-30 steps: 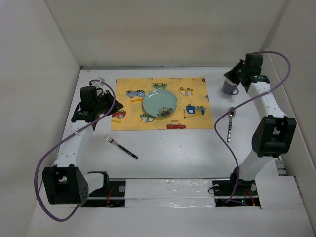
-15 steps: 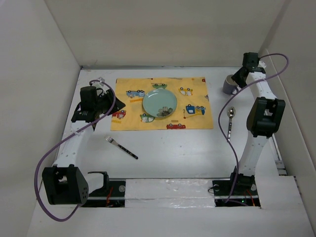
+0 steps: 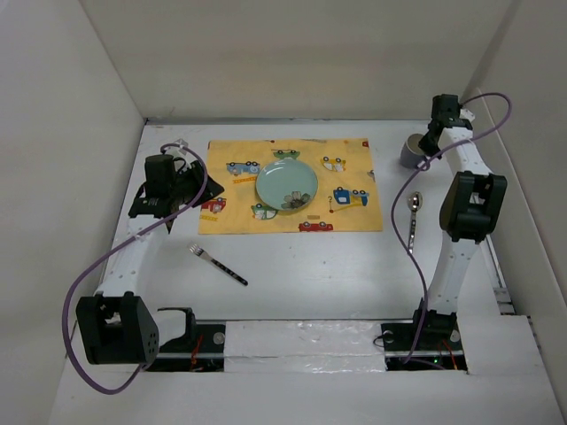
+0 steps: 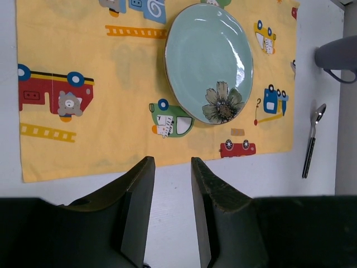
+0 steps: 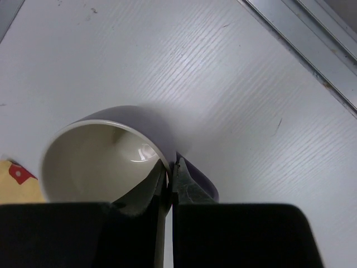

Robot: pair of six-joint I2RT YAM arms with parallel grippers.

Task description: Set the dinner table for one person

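Overhead, the bench fills the whole floor of the white-walled enclosure, a flat matte-white top that carries everything else. On its far half lies a yellow placemat printed with little cars, and a pale green plate with a flower printed on it sits on the placemat's middle. A fork lies slantwise on the bare bench, on the near side of the placemat's left end and apart from it, tines pointing far-left. A spoon lies on the bench just right of the placemat, bowl at the far end and handle at the near end. A grey mug stands upright near the placemat's far right corner, not on the cloth.

The left arm reaches to the placemat's left end. Its jaws are released, the two fingers standing apart with nothing between them, above the bench beside the cloth's edge.

The right arm stretches to the far right corner. Its jaws are clenched together (only a sliver of gap shows) on the mug's rim, where the handle joins the wall.
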